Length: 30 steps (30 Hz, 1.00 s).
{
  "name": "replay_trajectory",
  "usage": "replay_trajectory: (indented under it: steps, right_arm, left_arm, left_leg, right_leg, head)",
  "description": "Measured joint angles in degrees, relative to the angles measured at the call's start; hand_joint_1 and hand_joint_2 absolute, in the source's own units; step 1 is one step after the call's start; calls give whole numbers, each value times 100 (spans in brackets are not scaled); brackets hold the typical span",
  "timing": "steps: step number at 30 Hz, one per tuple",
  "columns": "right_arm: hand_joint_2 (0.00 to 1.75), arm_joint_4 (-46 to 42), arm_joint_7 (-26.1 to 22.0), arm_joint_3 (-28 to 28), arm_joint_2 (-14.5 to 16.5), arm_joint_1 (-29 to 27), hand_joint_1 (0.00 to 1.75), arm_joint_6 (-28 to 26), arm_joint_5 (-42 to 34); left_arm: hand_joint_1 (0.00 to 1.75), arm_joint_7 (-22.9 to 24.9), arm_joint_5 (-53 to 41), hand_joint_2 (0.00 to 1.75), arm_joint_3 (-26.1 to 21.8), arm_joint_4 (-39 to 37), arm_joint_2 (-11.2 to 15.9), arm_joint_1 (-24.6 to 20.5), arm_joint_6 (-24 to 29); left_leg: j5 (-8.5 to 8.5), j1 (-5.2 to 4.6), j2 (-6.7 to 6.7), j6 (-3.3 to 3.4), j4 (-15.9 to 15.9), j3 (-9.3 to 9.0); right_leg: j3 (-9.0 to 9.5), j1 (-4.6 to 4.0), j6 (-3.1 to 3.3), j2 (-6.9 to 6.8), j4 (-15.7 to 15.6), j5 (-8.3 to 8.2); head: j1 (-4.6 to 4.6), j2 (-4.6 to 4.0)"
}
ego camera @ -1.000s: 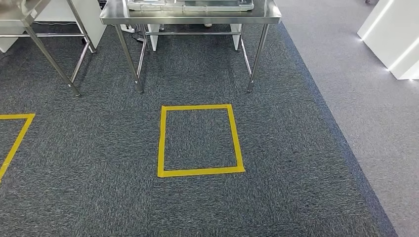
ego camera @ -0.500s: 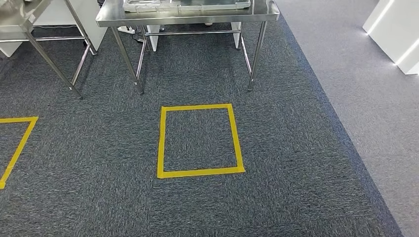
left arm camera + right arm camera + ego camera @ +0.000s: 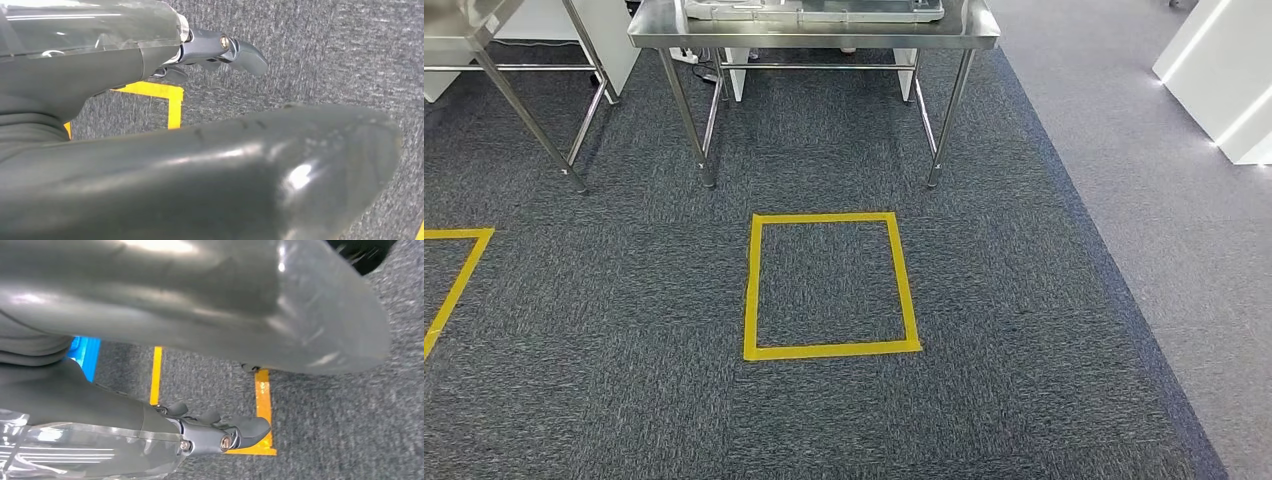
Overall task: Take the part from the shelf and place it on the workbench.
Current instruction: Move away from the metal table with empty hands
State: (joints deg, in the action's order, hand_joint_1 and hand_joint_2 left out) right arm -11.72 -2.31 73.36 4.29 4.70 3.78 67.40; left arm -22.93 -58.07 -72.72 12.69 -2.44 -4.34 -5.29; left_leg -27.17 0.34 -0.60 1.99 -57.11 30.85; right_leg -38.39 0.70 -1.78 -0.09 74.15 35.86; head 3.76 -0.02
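While the head view looked down at dark carpet (image 3: 624, 330), a square of yellow tape (image 3: 831, 285) lay on it just in front of a steel bench (image 3: 814, 38), with a tray (image 3: 812, 10) on the bench top at the frame's upper edge. A second steel table (image 3: 484, 40) stood to the left, and another tape corner (image 3: 454, 270) lay at the left edge. Pale flooring (image 3: 1164, 200) ran along the right. No part could be made out. Both hands hung over the carpet: the left hand (image 3: 210, 50) and the right hand (image 3: 220, 432) each held nothing, fingers loosely apart and slightly curled.
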Motion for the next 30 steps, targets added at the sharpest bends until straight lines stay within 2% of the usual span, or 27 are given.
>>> replay_trajectory:
  steps: [1, 2, 3, 4, 5, 6, 9, 11, 12, 14, 15, 16, 17, 18, 20, 21, 22, 24, 26, 28, 29, 30]
  right_arm:
    - [0, 0, 13, 2, -1, -2, 0, 0, -5]
    - [0, 0, 24, 3, -1, -2, 0, 0, -7]
    - [0, 0, 32, 4, -5, -3, 0, 3, -8]
    - [0, 0, 42, 5, -13, -3, 0, 9, -8]
    - [0, 1, 56, 8, -20, 0, 0, 16, -8]
    - [0, 1, 73, 11, -27, 4, 0, 25, -8]
    - [0, 0, 116, 29, -32, 33, 0, 46, -5]
    - [0, 0, 128, 34, -31, 39, 0, 64, 8]
    - [0, 0, 134, 35, -32, 36, 0, 70, 16]
    - [0, 0, 145, 38, -35, 34, 0, 74, 41]
    - [0, 0, 157, 38, -35, 37, 0, 76, 59]
    - [0, 0, 172, 38, -33, 41, 0, 79, 82]
    - [0, 0, 190, 38, -30, 45, 0, 82, 104]
    - [0, 0, 204, 38, -27, 47, 0, 84, 121]
    - [0, 0, 234, 38, -22, 45, 0, 84, 145]
    - [0, 1, 253, 38, -21, 49, 0, 83, 155]
    - [0, 1, 282, 37, -19, 59, 0, 81, 167]
    - [0, 2, 366, 33, -9, 90, 0, 73, 191]
    - [0, 4, 456, 30, 14, 98, 0, 56, 206]
    - [0, 9, 507, 29, 43, 78, 0, 42, 204]
    - [0, 12, 520, 29, 60, 66, 0, 37, 201]
    - [0, 15, 527, 29, 72, 53, 0, 32, 199]
  left_arm:
    - [0, -1, 0, 0, 0, -1, 2, -2, 0]
    - [0, -3, -1, 0, 0, -1, 3, -5, -1]
    - [0, -5, -2, 0, 0, -1, 3, -10, -1]
    - [0, -9, -4, 0, 0, -2, 2, -21, -2]
    - [0, -14, -7, 0, 1, -3, 2, -32, -2]
    - [0, -19, -9, 0, 1, -3, 4, -43, -2]
    - [0, -27, -11, 0, 0, -4, 29, -48, 6]
    - [0, -31, -14, 0, 1, -4, 49, -56, 15]
    - [0, -33, -14, 0, 1, -4, 51, -67, 17]
    - [0, -38, -11, 0, 1, -4, 54, -81, 21]
    - [0, -40, -6, 0, 1, -4, 56, -76, 26]
    - [0, -44, 2, 0, 1, -4, 60, -68, 33]
    - [0, -48, 10, 0, 0, -4, 63, -63, 40]
    - [0, -52, 17, 0, 0, -4, 68, -62, 46]
    - [0, -62, 20, 0, 0, -4, 78, -79, 56]
    - [0, -67, 20, 0, 0, -4, 82, -85, 61]
    - [0, -72, 20, 0, 0, -4, 85, -83, 66]
    - [0, -78, 9, 0, 0, -4, 91, -49, 87]
    - [0, -69, -16, 0, 1, -4, 114, -23, 124]
    - [0, -54, -48, 0, 1, -3, 146, -21, 158]
    - [0, -47, -61, 0, 1, -3, 162, -17, 170]
    - [0, -41, -71, 0, 1, -3, 176, -8, 176]
  left_leg:
    - [-1, -4, -37, -2, -1, -7]
    - [-2, -7, -83, -4, -2, -17]
    - [-4, -6, -128, -7, -2, -23]
    - [-6, -11, -174, -20, -6, -22]
    - [-4, -10, -219, -42, -10, -9]
    - [1, -3, -261, -72, -11, 9]
    - [3, 8, -349, -174, -1, 42]
    - [-195, 13, -231, -216, -298, 176]
    - [-379, 35, -138, -238, -639, 329]
    - [-705, 66, -35, -306, -1407, 708]
    - [-740, 75, -13, -337, -1608, 809]
    - [-658, 80, 7, -359, -1580, 798]
    - [-477, 84, 51, -370, -1320, 667]
    - [-261, 85, 147, -369, -918, 461]
    - [-17, 55, 365, -318, -233, 123]
    - [6, 41, 421, -279, -84, 57]
    - [-14, 24, 411, -237, -53, 55]
    - [5, 28, 297, -159, -47, 70]
    - [32, 42, 184, -94, -22, 74]
    - [44, 45, 77, -62, -15, 84]
    - [45, 40, 14, -55, -17, 88]
    - [45, 35, -57, -52, -18, 85]
  right_leg:
    - [40, 1, 11, 5, -113, -137]
    - [186, -1, 35, 32, -442, -357]
    - [382, -4, 72, 113, -877, -573]
    - [561, -10, 111, 207, -1268, -727]
    - [681, -18, 142, 276, -1538, -810]
    - [733, -29, 163, 316, -1661, -820]
    - [773, -19, 213, 188, -1758, -847]
    - [824, 15, 272, 68, -1858, -884]
    - [838, 13, 294, 3, -1878, -885]
    - [843, 7, 316, -121, -1877, -868]
    - [850, 5, 315, -182, -1873, -856]
    - [862, 5, 306, -238, -1866, -842]
    - [882, 6, 290, -294, -1856, -822]
    - [906, 6, 269, -349, -1839, -794]
    - [938, -24, 204, -455, -1782, -724]
    - [945, -42, 172, -503, -1760, -696]
    - [949, -57, 143, -549, -1747, -680]
    - [965, -48, 91, -603, -1733, -649]
    - [869, -17, 36, -402, -1483, -452]
    - [538, 4, 6, -117, -787, -70]
    - [329, 7, 2, -55, -374, 91]
    - [171, 7, 5, -30, -83, 151]
  head:
    - [0, 0]
    - [0, 0]
    - [0, 0]
    - [0, 0]
    - [0, 0]
    - [0, 0]
    - [0, 0]
    - [1, 0]
    - [1, 0]
    - [1, 0]
    - [1, 0]
    - [1, 0]
    - [1, 0]
    - [1, 0]
    - [1, 0]
    - [1, 0]
    - [1, 0]
    - [0, 0]
    - [0, 0]
    - [0, 0]
    - [0, 0]
    - [0, 0]
